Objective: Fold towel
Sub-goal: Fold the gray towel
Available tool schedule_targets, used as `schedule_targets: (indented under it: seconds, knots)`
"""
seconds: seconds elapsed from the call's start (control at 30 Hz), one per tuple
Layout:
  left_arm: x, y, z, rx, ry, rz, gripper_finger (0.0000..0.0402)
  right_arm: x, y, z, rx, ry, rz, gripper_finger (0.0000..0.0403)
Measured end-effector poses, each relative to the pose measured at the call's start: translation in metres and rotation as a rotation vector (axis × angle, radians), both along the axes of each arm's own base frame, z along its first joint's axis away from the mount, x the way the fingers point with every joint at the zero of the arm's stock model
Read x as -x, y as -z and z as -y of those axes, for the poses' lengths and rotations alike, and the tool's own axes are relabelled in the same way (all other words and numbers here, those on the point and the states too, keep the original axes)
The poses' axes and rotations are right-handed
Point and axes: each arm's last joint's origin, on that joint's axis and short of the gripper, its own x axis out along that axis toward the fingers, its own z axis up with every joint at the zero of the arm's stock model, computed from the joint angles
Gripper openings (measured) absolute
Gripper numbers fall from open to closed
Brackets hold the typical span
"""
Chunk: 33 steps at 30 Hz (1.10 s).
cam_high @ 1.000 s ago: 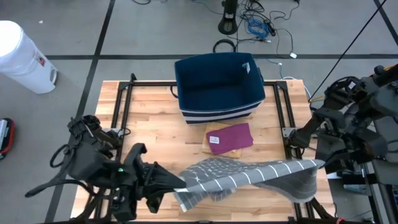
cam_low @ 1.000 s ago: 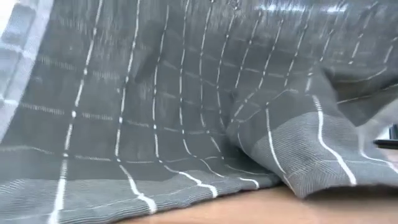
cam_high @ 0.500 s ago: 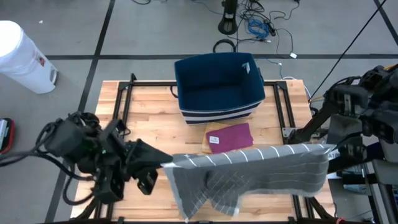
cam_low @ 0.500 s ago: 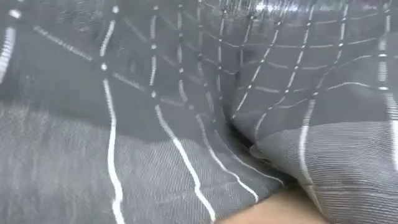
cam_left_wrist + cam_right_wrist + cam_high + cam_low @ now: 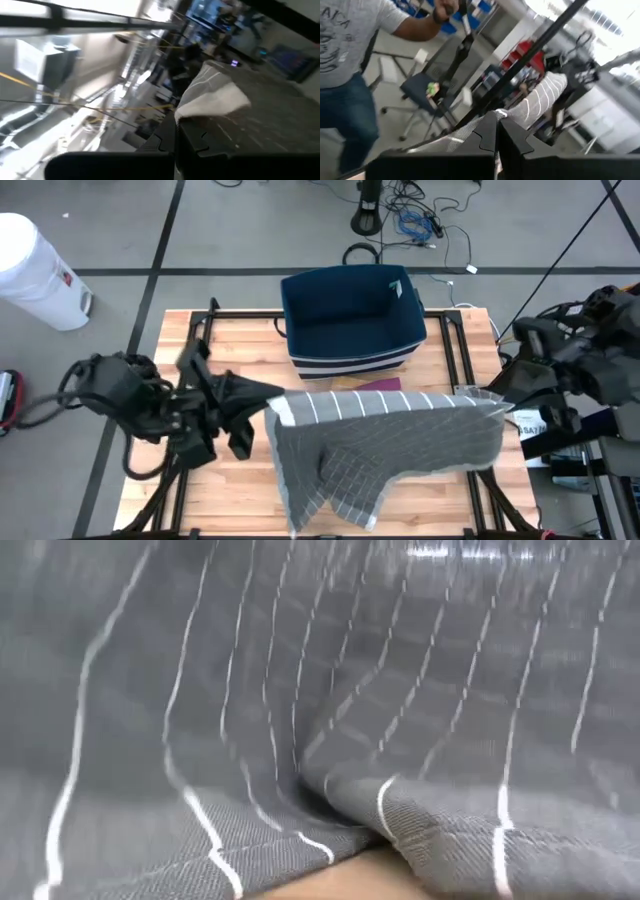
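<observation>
Towel (image 5: 385,445) first: I have the grey, white-lined cloth lifted off the table (image 5: 240,330), stretched between my two arms across the middle of the board, its top edge running from roughly 9 o'clock to 3 o'clock and the rest hanging down toward 6 o'clock. The left gripper (image 5: 268,404) has its jaws together, clamped on the towel's left corner; the left wrist view shows a pale corner of cloth pinched right at the fingertips. The right gripper (image 5: 497,402) is likewise clamped on the opposite corner, with striped fabric emerging from between its closed fingers in the right wrist view. The low view is filled with draped cloth, its bottom fold brushing the wood.

As I judge it, no fold is made yet: the towel is only picked up and spread. What remains is laying it flat, bringing one edge over the other, and releasing. At 12 o'clock sits the navy bin (image 5: 350,320), and a sliver of the purple cloth (image 5: 375,385) peeks out just behind the towel's top edge.
</observation>
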Motion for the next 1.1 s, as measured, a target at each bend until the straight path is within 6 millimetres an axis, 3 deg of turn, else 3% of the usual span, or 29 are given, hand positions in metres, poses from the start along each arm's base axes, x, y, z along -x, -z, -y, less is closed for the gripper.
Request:
schedule_targets:
  seconds: [0.4, 0.93, 1.1]
  knots:
    - [-0.017, 0.026, -0.012, 0.076, 0.11, -0.205, 0.0, -0.008, 0.02, -0.012, 0.004, 0.031, -0.237, 0.0]
    - [-0.029, 0.056, -0.038, 0.204, 0.192, -0.499, 0.0, -0.004, 0.032, -0.009, -0.032, 0.004, -0.418, 0.0]
    - [-0.028, 0.058, -0.053, 0.243, 0.146, -0.534, 0.0, 0.003, 0.033, 0.0, -0.042, 0.019, -0.44, 0.0]
